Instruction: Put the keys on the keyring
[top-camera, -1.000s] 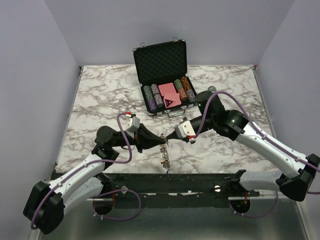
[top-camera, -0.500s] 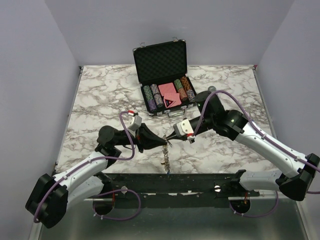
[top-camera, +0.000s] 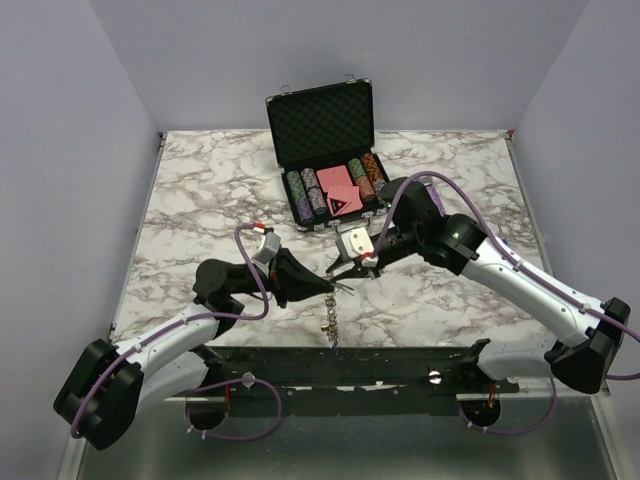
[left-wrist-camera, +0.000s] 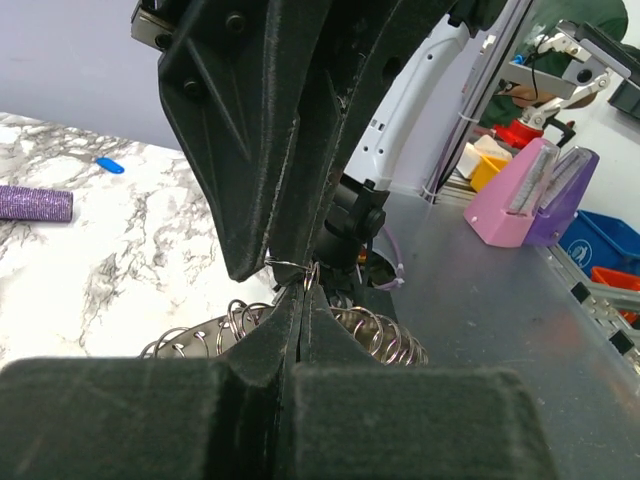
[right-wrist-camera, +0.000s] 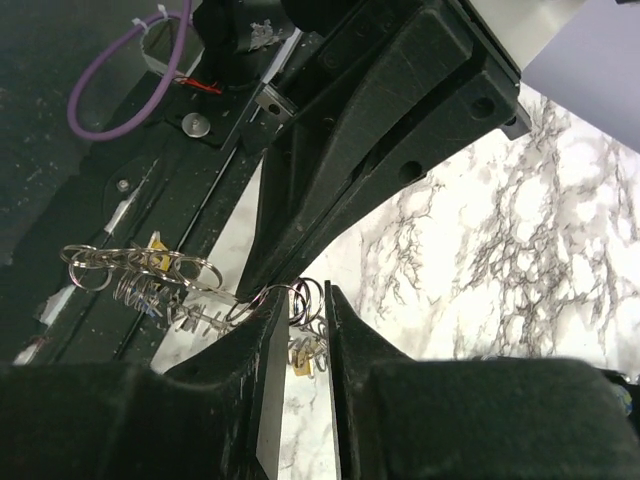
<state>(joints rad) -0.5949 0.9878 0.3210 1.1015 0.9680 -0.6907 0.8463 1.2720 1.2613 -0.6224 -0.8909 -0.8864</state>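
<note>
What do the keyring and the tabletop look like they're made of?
The keyring: metal, probably steel, going by its thin silver loops that glint. The tabletop: marble look, white with grey veins, smooth and fairly matt; whether stone or printed laminate cannot be told.

The case is sitting on the surface toward 12 o'clock. The keyring is hanging toward 6 o'clock (close to the near edge), with the left gripper reaching it from 9 o'clock and the right gripper from 2 o'clock.
</note>
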